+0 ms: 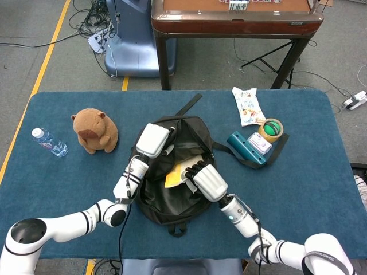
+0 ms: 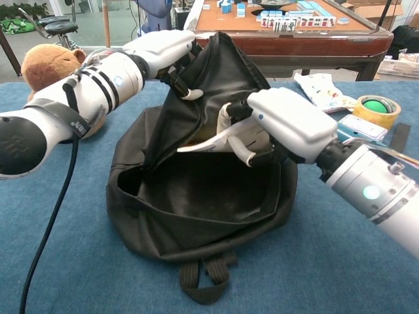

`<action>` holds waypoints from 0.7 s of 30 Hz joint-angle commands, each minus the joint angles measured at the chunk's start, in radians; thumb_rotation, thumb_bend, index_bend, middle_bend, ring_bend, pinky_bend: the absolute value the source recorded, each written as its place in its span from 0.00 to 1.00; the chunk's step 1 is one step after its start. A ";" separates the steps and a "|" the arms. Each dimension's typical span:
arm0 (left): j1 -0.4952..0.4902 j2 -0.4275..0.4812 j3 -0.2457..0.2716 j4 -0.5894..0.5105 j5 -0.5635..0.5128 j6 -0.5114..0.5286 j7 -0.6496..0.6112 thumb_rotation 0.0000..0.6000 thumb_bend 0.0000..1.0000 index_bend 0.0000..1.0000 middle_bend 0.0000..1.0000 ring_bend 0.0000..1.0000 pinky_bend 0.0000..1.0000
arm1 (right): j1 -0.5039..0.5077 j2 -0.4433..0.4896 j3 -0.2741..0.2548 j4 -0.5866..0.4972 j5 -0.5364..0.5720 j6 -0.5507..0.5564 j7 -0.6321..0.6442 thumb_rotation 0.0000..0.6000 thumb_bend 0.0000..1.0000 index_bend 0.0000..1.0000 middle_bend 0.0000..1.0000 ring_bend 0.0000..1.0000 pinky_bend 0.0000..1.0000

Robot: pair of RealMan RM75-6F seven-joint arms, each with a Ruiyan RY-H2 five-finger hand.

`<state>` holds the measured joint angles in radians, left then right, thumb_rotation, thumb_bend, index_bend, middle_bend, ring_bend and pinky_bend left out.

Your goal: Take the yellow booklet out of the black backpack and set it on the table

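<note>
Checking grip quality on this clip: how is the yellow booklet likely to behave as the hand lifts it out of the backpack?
Probably thin and floppy: the yellow booklet shows edge-on as a slim curved sheet in the right hand. Likely light, and it could snag on the black backpack.

Both robot hands raised: left robot hand (image 2: 167, 49) clenched, right robot hand (image 2: 281, 124) pinching.

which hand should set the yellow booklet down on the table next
Right. The right hand already grips the thin yellow booklet, lifted over the opening of the black fabric backpack, with bare blue tabletop on its side. The left hand holds the flap up, so it is probably best left there.
</note>
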<state>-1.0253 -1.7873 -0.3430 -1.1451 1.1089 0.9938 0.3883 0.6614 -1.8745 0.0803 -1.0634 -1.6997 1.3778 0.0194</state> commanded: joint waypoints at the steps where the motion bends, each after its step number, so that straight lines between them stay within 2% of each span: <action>1: 0.001 0.005 0.001 -0.011 -0.006 -0.001 0.008 1.00 0.33 0.65 0.80 0.73 0.66 | -0.012 0.098 0.013 -0.132 -0.021 0.048 -0.017 1.00 0.59 0.73 0.63 0.54 0.48; 8: 0.007 0.023 -0.003 -0.054 -0.027 -0.001 0.020 1.00 0.33 0.64 0.80 0.72 0.66 | -0.046 0.255 0.026 -0.346 -0.053 0.123 -0.020 1.00 0.59 0.73 0.63 0.54 0.48; 13: 0.019 0.040 0.005 -0.109 -0.038 -0.001 0.023 1.00 0.33 0.62 0.80 0.72 0.66 | -0.077 0.367 0.058 -0.477 -0.044 0.169 -0.011 1.00 0.59 0.73 0.63 0.55 0.49; 21: 0.045 0.119 0.034 -0.290 -0.125 -0.035 0.099 1.00 0.30 0.54 0.71 0.66 0.63 | -0.128 0.539 0.113 -0.608 -0.011 0.217 0.006 1.00 0.59 0.73 0.64 0.55 0.49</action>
<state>-0.9901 -1.6981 -0.3233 -1.3870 1.0124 0.9711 0.4554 0.5539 -1.3763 0.1754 -1.6383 -1.7252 1.5791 0.0137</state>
